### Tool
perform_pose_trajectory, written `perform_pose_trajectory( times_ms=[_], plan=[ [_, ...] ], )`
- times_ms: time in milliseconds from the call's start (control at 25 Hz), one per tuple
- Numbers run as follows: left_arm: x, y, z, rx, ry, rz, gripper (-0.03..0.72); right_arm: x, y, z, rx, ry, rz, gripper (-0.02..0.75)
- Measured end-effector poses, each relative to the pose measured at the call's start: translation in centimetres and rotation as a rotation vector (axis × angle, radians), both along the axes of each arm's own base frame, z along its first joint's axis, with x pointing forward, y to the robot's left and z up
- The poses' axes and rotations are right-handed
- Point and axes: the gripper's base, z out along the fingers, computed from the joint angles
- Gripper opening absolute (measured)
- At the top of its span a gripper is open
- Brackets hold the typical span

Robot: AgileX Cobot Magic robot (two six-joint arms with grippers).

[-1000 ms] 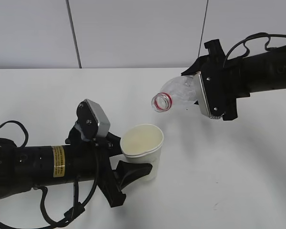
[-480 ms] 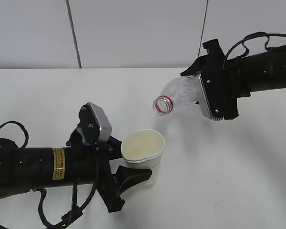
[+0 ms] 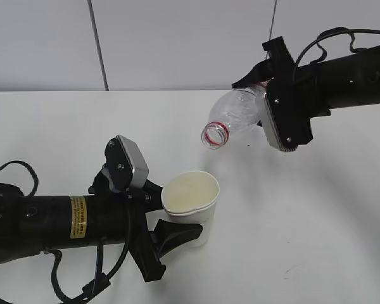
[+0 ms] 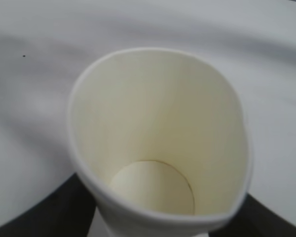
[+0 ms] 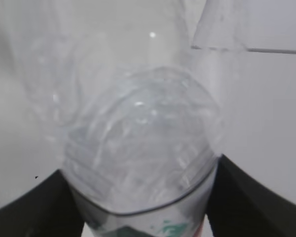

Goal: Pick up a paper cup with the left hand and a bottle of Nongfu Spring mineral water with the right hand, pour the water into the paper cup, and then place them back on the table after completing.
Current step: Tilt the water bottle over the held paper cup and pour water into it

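The white paper cup [image 3: 190, 201] is tilted just over the white table [image 3: 316, 228], held in my left gripper [image 3: 168, 221], which is shut on it. In the left wrist view the cup [image 4: 158, 143] fills the frame and its pale inside looks dry; no water shows. My right gripper [image 3: 272, 111] is shut on the clear bottle [image 3: 234, 117], held tilted in the air up and to the right of the cup. Its open, red-ringed mouth [image 3: 214, 135] points down-left. In the right wrist view the bottle [image 5: 138, 148] sits between the black fingers [image 5: 251, 197]. No stream shows.
A pale wall with dark vertical seams [image 3: 98, 44] rises behind the table. Black cables [image 3: 6, 168] trail from the left arm at the left edge, and more loop over the right arm [image 3: 342, 47].
The right gripper has lifted the bottle a little and moved it up and away from the cup. The left gripper shifted the cup slightly a second ago and has held still since.
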Motion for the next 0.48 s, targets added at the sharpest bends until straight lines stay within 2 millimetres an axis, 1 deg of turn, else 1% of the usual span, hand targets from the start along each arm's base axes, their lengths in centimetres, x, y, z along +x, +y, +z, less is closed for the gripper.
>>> perform_pose_trajectory(
  times_ms=[280,480],
  plan=[
    [-0.04,-0.01,-0.01,0.002,-0.001,-0.005,0.405,-0.07,0.10,0.02,-0.024,-0.023,0.035,0.480],
    [-0.52,-0.12,-0.14,0.022,-0.013,-0.071,0.405,-0.07,0.10,0.01,-0.037,-0.033,0.044,0.480]
  ],
)
